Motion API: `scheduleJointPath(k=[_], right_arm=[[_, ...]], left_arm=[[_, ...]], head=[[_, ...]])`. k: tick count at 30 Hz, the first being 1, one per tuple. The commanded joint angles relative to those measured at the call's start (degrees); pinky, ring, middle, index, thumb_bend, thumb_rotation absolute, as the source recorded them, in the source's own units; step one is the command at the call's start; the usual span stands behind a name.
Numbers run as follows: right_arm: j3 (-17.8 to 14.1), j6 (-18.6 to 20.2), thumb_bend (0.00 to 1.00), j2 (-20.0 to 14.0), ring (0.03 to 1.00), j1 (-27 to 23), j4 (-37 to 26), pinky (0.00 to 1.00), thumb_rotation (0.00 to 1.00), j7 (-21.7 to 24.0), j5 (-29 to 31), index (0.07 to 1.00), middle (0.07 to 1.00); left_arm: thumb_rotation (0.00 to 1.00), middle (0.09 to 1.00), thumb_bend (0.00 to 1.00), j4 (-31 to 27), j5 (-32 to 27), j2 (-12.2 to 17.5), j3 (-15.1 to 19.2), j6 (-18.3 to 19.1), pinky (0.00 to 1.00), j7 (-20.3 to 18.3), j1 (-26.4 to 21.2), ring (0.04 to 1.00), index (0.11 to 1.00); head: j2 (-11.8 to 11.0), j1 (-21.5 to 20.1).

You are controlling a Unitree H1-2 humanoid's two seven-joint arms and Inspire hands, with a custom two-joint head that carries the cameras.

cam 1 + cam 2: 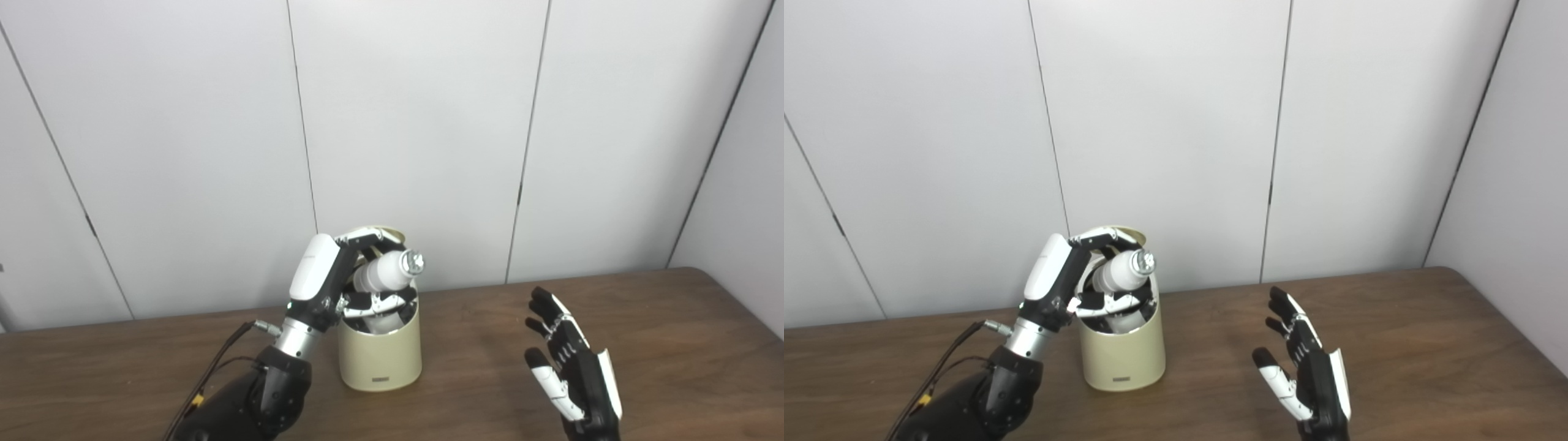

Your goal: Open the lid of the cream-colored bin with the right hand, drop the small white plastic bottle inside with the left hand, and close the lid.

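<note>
Cream bin (380,355) open, lid (392,234) mostly hidden behind left hand (334,275) gripping white bottle (386,272) over it; right hand (569,361) empty, fingers spread.

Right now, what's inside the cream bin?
The lid is up. The left hand holds the white bottle over the cream bin, fingers dipping into the mouth. The bottom is hidden by the hand and rim, so other contents can't be seen.
</note>
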Motion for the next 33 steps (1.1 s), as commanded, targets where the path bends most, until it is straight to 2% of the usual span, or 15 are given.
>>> scheduleJointPath(k=[1,21,26,30,33], right_arm=[[1.5,-1.2,0.58,1.5,0.881,4.5,3.2,0.81,0.67,0.0,-0.9,0.854,0.892],[1.4,-1.2,0.59,1.2,0.882,4.5,3.5,0.81,0.67,0.1,-0.9,0.859,0.894],[1.5,-1.2,0.58,1.1,0.879,4.5,3.5,0.81,0.68,-0.1,-1.1,0.856,0.888],[1.4,-1.2,0.61,1.0,0.878,4.4,3.5,0.81,0.68,0.2,-0.7,0.854,0.887],[1.2,-1.2,0.6,0.9,0.885,4.4,3.6,0.82,0.68,0.4,-0.4,0.855,0.892]], left_arm=[[0.09,0.628,0.93,-1.3,0.8,0.8,0.8,-0.9,0.53,1.4,-2.7,0.607,0.624],[0.1,0.636,0.93,-1.6,0.6,0.8,1.0,-0.9,0.54,1.2,-2.5,0.618,0.634],[0.1,0.608,0.89,-5.1,-1.9,1.3,2.6,-0.9,0.5,-1.9,-0.7,0.583,0.603],[0.23,0.568,0.86,-9.1,-4.2,1.7,5.3,-0.9,0.45,-6.4,1.8,0.543,0.558],[0.43,0.558,0.78,-12.3,-3.6,1.4,7.7,-0.9,0.43,-5.7,4.3,0.532,0.536]], head=[[-0.1,-0.1],[0.1,0.2],[0.2,0.2],[0.0,0.3],[0.0,0.6]])
